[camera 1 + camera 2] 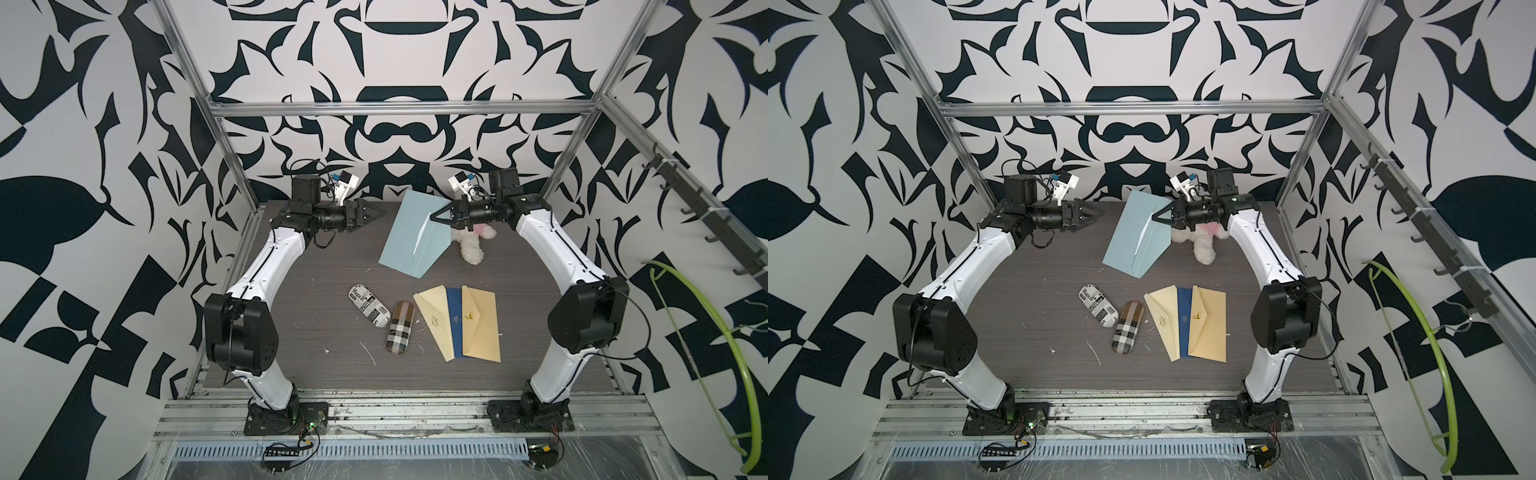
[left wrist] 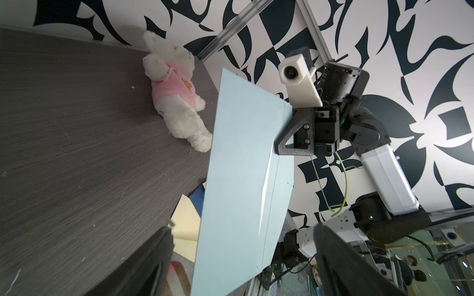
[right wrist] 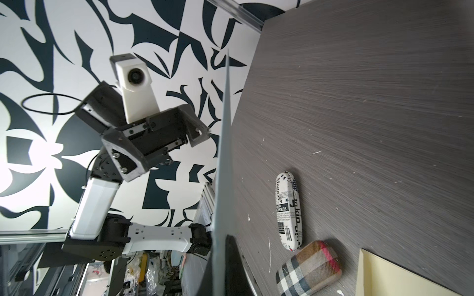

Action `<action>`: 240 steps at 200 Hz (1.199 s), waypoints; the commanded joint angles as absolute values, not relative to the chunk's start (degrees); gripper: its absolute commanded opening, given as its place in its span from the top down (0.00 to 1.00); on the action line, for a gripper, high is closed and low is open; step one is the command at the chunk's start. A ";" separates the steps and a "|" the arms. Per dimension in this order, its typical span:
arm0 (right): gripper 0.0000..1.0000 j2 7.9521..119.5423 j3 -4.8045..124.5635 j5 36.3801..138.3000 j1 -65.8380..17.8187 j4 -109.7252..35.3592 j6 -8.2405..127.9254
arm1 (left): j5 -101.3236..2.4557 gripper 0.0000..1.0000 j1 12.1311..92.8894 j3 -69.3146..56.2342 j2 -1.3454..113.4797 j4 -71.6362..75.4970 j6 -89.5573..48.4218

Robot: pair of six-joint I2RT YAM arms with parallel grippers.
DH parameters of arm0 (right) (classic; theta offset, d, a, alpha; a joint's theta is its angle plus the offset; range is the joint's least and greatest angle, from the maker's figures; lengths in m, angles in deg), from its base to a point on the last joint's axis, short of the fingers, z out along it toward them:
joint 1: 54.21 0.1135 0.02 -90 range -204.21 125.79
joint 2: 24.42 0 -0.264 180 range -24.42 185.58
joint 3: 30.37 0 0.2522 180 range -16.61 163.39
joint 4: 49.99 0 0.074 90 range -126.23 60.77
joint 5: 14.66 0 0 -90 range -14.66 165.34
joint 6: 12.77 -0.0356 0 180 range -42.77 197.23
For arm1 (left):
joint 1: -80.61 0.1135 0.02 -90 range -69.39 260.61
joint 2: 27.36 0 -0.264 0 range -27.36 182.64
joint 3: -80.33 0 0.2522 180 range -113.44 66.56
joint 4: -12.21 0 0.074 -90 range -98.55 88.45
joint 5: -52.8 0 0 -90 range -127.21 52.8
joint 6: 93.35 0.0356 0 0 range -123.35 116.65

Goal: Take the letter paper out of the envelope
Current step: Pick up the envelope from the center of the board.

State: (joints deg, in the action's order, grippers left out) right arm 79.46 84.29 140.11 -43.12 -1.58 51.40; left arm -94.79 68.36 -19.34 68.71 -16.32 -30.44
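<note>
While the right hand [image 1: 436,216] clamps one light-blue envelope [image 1: 409,232] raised at the table's [image 1: 316,266] back, the left hand [image 1: 376,215] hangs beside it, fingers apart. Elsewhere lie three envelopes [image 1: 457,324], two cases [image 1: 368,309] and one plush [image 1: 471,249].

A rounded plaid fabric glasses case [image 1: 400,328] lies on the grey wood-grain counter [image 1: 316,266], its far end just beside a white newsprint-printed case [image 1: 368,306]. Right of it lie two cream envelopes [image 1: 432,324] with a navy sheet [image 1: 455,324] between; well behind it, a white plush rabbit in pink [image 1: 471,249].
</note>
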 commanded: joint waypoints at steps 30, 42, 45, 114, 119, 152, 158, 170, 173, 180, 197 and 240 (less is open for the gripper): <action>1.00 79.28 86.37 148.83 -39.92 -8.10 48.08 | -99.97 0.09 68.30 -14.51 67.13 -16.77 -28.47; 1.00 79.62 86.10 149.24 -39.30 -8.38 47.96 | -100.84 0.09 68.25 -13.89 67.00 -15.65 -29.43; 1.00 79.76 86.06 149.38 -39.20 -8.30 47.96 | -101.09 0.09 68.30 -13.72 66.92 -15.20 -29.82; 1.00 81.57 86.39 151.46 -38.22 -10.20 46.40 | -104.69 0.35 66.89 -11.81 66.51 -14.03 -32.59; 1.00 81.70 86.53 151.49 -38.22 -10.29 46.29 | -104.86 0.39 66.81 -11.82 66.51 -13.95 -32.82; 1.00 82.63 87.12 151.46 -38.13 -10.75 45.87 | -105.25 0.67 66.37 -12.11 66.77 -13.07 -35.22; 1.00 82.78 87.19 151.50 -38.13 -10.93 45.78 | -105.23 0.68 66.27 -12.09 66.72 -12.47 -35.87; 1.00 82.98 87.41 151.20 -38.13 -11.10 45.67 | -105.06 0.74 66.11 -12.18 66.70 -11.52 -36.93; 1.00 83.07 87.45 151.13 -38.13 -11.04 45.69 | -104.98 0.76 66.11 -12.19 66.72 -11.30 -37.30; 1.00 83.16 87.58 151.03 -38.13 -11.11 45.64 | -104.86 0.80 66.04 -12.22 66.82 -10.85 -38.02; 0.99 83.28 87.72 150.75 -38.13 -11.57 45.67 | -104.63 0.93 66.02 -12.19 66.86 -8.65 -40.54; 0.71 79.35 82.07 144.79 -40.88 -15.49 45.11 | -100.51 1.00 65.97 -11.66 66.08 -3.67 -47.45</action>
State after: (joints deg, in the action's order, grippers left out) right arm 84.38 84.68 148.03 -39.43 -10.52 45.79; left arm -103.25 66.17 -12.13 68.25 -7.53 -43.01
